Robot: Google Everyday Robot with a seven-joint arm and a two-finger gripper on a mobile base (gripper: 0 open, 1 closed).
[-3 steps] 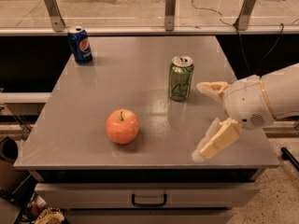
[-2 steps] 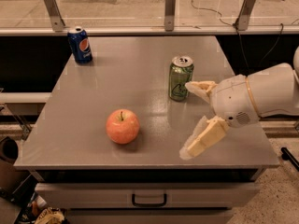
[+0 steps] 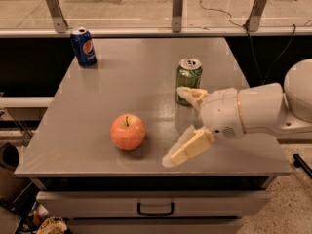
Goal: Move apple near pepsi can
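Note:
A pinkish-red apple (image 3: 127, 131) with a short dark stem sits on the grey table (image 3: 131, 77), near its front edge. A blue pepsi can (image 3: 83, 47) stands upright at the table's far left corner, well apart from the apple. My gripper (image 3: 181, 126) reaches in from the right, just right of the apple and not touching it. Its two pale fingers are spread wide apart with nothing between them. One fingertip (image 3: 187, 92) is by the green can, the other fingertip (image 3: 176, 158) is near the front edge.
A green can (image 3: 188, 80) with a silver top stands upright mid-right on the table, just behind my gripper. A railing with metal posts (image 3: 177, 9) runs behind the table. A drawer with a black handle (image 3: 155, 209) is below the front edge.
My gripper has moved left across the table toward the apple, staying open. The apple and both cans have not moved.

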